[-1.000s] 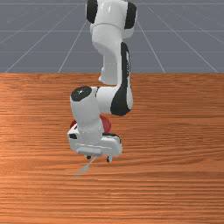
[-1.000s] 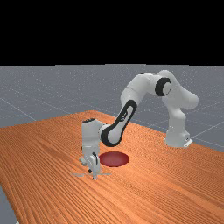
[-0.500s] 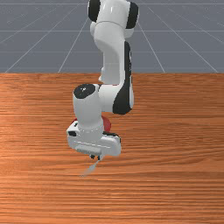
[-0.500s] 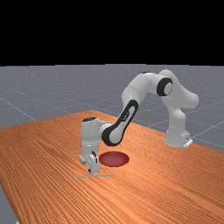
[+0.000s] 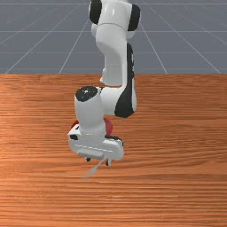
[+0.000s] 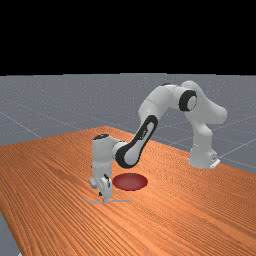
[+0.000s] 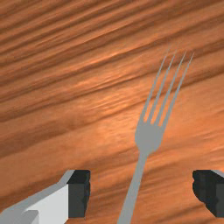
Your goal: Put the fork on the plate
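Note:
In the front view my gripper stands open low over the table, fingers apart, with the grey fork angled out from beneath the hand. The wrist view has the handle of the fork running between the two parted fingertips of the gripper, touching neither; its tines point away from the hand. In the far view the fork lies at the fingertips, near table level. The dark red plate is to the right of the hand there; in the front view the arm partly covers the plate.
The orange-brown wooden table extends around the fork and plate. Its edge runs down the far view's left. The arm's forearm and wrist hang above the plate in the front view.
The fingers came close together half a second ago and have parted again. Since one second ago the fork has shifted slightly toward the front view's right; it has stayed put in the last half second.

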You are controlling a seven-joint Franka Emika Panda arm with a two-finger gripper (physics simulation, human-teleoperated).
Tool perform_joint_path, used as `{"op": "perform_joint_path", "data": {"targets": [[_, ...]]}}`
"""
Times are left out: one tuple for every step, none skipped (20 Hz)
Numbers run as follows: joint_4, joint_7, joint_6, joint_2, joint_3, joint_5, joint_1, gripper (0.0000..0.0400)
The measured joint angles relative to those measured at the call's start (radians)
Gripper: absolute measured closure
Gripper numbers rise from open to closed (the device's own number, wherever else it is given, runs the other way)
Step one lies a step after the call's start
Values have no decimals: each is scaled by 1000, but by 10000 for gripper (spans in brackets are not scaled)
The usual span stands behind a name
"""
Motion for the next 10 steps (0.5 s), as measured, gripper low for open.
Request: {"op": "perform_joint_path", "data": {"targets": [[18, 6, -2, 19, -1, -1, 0, 33], [35, 16, -2, 38, -4, -5, 1, 28], [53, 37, -13, 49, -13, -14, 7, 33], [86, 70, -26, 70, -31, -33, 23, 4], [106, 100, -37, 85, -47, -52, 40, 0], [116, 120, -46, 92, -58, -65, 49, 0], [124, 121, -49, 97, -62, -72, 54, 0], [131, 114, -45, 102, -62, -75, 57, 0], [135, 107, -43, 104, -63, -76, 59, 20], [137, 102, -41, 105, -63, -75, 60, 33]]}}
